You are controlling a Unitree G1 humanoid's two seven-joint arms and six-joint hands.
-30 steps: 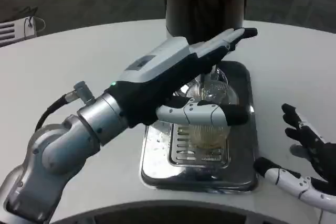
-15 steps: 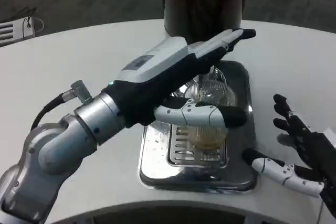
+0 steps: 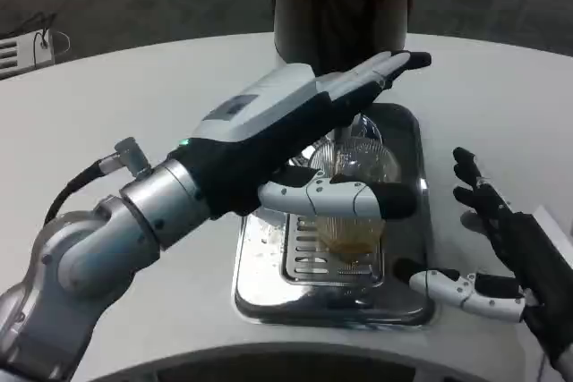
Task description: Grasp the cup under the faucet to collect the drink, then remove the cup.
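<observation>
Steel drip tray (image 3: 407,306), white table (image 3: 134,105)

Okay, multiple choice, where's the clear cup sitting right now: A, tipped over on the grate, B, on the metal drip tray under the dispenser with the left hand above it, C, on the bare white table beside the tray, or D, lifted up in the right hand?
B: the cup stands upright on the drip tray with the left hand open above it.
</observation>
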